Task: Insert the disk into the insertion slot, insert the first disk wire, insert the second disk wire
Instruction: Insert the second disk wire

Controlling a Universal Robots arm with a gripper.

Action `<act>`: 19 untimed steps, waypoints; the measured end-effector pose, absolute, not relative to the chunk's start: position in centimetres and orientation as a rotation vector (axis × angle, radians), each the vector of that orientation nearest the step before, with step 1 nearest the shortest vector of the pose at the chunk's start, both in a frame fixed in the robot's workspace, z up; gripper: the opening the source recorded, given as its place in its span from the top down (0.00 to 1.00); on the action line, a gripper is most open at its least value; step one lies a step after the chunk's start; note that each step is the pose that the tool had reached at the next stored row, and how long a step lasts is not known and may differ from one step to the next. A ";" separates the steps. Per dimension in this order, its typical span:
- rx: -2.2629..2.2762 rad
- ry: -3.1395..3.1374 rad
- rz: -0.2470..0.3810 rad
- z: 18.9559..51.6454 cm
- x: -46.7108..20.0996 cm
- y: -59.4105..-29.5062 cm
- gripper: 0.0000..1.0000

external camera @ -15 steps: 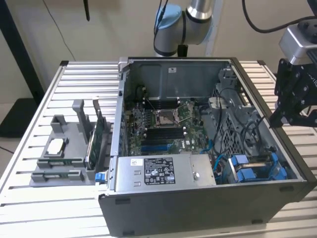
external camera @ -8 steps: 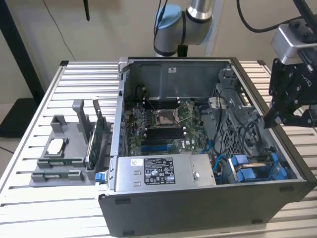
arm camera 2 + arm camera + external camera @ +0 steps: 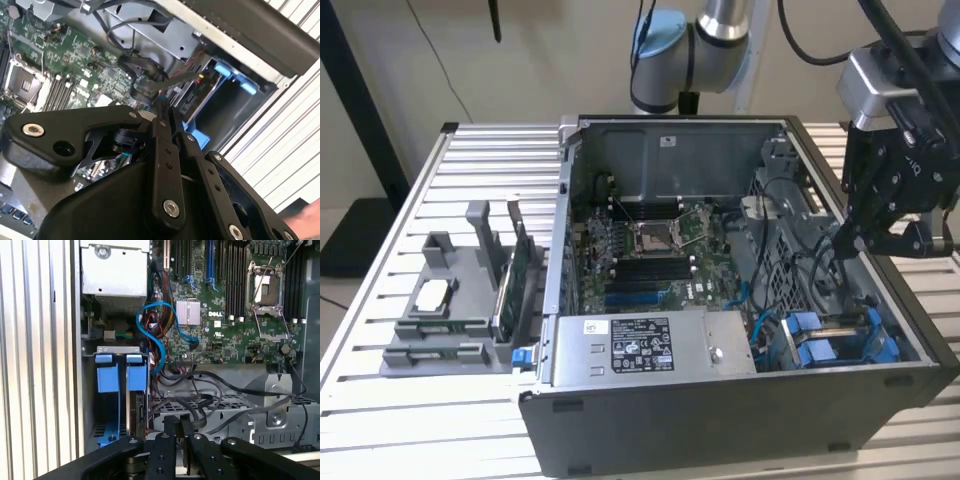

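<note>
I see the gripper [image 3: 847, 238] above the open case, fingers pinched together (holding nothing visible). Blue carriers sit in the insertion slot [image 3: 120, 390].

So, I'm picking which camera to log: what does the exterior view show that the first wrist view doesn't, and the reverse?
The exterior view adds the grey parts fixture standing beside the computer case, and the arm's blue-capped joint behind it. The first wrist view adds the finned silver heatsink on the motherboard. Both share the processor socket, the two blue carrier fronts in the drive cage, and the gripper.
</note>
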State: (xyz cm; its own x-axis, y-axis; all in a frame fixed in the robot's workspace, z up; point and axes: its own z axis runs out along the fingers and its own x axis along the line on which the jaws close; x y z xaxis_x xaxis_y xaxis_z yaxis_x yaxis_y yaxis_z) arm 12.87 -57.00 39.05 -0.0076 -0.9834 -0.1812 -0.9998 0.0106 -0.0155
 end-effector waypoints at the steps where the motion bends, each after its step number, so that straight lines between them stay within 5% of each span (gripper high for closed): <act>1: -2.109 2.128 0.176 39.1 12.5 -57.0 0.84; 19: -2.107 2.126 0.172 39.0 9.1 -57.7 0.84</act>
State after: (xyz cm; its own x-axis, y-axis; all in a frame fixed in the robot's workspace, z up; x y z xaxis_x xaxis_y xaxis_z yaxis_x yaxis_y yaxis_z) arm 9.09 -57.70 39.05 -0.0068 -0.9834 -0.1812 -0.9998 0.0105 -0.0195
